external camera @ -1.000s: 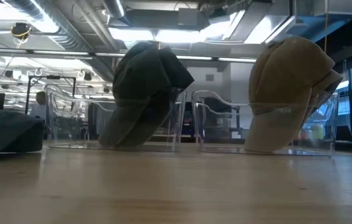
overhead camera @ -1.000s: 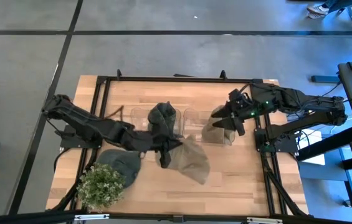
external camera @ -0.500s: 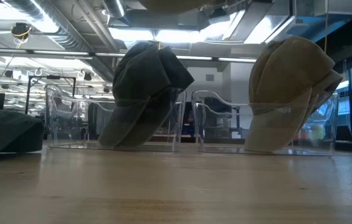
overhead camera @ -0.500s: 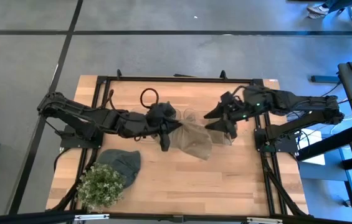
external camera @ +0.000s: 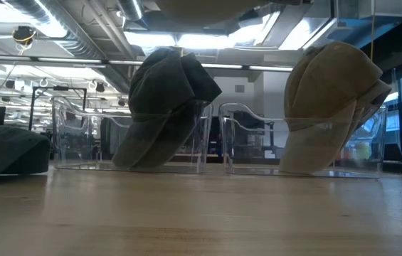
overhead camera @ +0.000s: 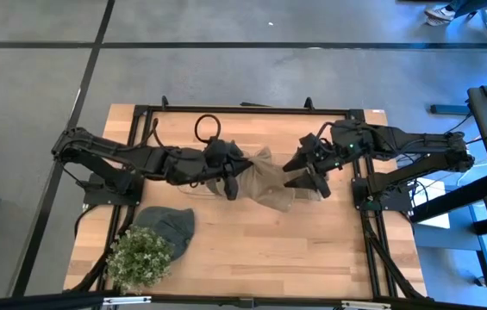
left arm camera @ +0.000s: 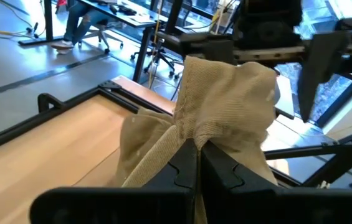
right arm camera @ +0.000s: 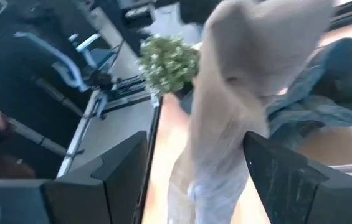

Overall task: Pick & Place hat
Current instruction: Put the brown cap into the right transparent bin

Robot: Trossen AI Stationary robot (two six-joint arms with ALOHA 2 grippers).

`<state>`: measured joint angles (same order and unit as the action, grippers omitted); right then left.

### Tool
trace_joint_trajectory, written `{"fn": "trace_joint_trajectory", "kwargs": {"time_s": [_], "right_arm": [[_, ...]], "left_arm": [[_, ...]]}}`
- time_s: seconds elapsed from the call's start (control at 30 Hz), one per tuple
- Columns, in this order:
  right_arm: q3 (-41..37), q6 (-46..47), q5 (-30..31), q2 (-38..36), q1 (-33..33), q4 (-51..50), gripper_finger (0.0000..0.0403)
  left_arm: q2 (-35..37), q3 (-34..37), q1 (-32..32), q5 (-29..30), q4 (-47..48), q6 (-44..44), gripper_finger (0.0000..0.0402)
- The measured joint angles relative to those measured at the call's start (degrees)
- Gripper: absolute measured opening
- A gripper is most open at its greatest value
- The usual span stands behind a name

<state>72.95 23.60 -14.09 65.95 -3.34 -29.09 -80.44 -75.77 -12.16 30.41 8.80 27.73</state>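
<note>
My left gripper (overhead camera: 231, 182) is shut on a tan hat (overhead camera: 267, 177) and holds it in the air above the table's middle; its underside shows at the top of the low view (external camera: 201, 6). My right gripper (overhead camera: 297, 172) is open at the hat's right end. In the right wrist view its fingers stand on either side of the tan hat (right arm camera: 232, 106). Behind, two clear bins rest on the table: one (external camera: 80, 142) holds a dark green hat (external camera: 168, 107), the other (external camera: 250, 142) a second tan hat (external camera: 332, 99). My left gripper pinches a bunched fold of the tan hat's cloth (left arm camera: 191, 132) between its two fingers, coming level from the table's left. The hat is lifted clear and spreads out beyond the fingertips toward the right arm. My right gripper: I cannot tell whether its open fingers touch the hat.
Another dark green hat (overhead camera: 167, 226) lies on the table near the left front, next to a small potted plant (overhead camera: 140, 257) at the near-left corner. A black metal frame (overhead camera: 252, 109) runs round the table. Bare wood (overhead camera: 312, 250) lies toward the near right.
My left gripper has carried the tan hat, still lifted, from the near-middle of the table toward the far edge and toward the right gripper. My right gripper has moved a little leftward to meet the hat's right end.
</note>
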Motion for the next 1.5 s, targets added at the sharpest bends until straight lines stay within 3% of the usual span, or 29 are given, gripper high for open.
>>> {"fn": "trace_joint_trajectory", "kwargs": {"time_s": [0.1,0.23,0.43,0.63,0.9,1.17,1.33,1.5], "right_arm": [[0.00,-0.46,-0.36,0.00,-0.73,-1.42,0.0265],[0.00,-1.39,4.87,0.00,-1.94,-5.65,0.0262],[0.00,-1.16,8.45,0.00,-2.53,-7.05,0.0227],[0.00,-1.26,8.48,0.00,-2.53,-7.05,0.0162],[0.00,-1.41,8.49,-0.11,-2.53,-7.22,0.0035],[0.00,0.27,8.53,-0.48,-2.53,-7.18,0.0034],[0.00,2.17,8.57,-0.48,-2.53,-7.05,0.0036],[0.00,3.17,8.55,-0.48,-2.53,-6.15,0.0038]], "left_arm": [[0.00,0.00,0.56,-0.09,-0.09,0.00,0.0004],[0.00,0.00,1.10,-0.17,-0.96,0.00,0.0004],[0.00,-0.02,2.27,-1.76,-1.70,0.00,0.0004],[0.00,-0.02,2.89,-1.84,-1.79,0.00,0.0004],[0.00,-0.02,2.95,-1.84,-1.75,0.00,0.0005],[0.00,-0.02,2.95,-1.81,-1.64,-0.98,0.0013],[0.00,-0.02,2.83,-1.78,-1.38,-6.19,0.0023],[0.00,-0.02,2.82,-0.74,-1.33,-6.07,0.0050]]}}
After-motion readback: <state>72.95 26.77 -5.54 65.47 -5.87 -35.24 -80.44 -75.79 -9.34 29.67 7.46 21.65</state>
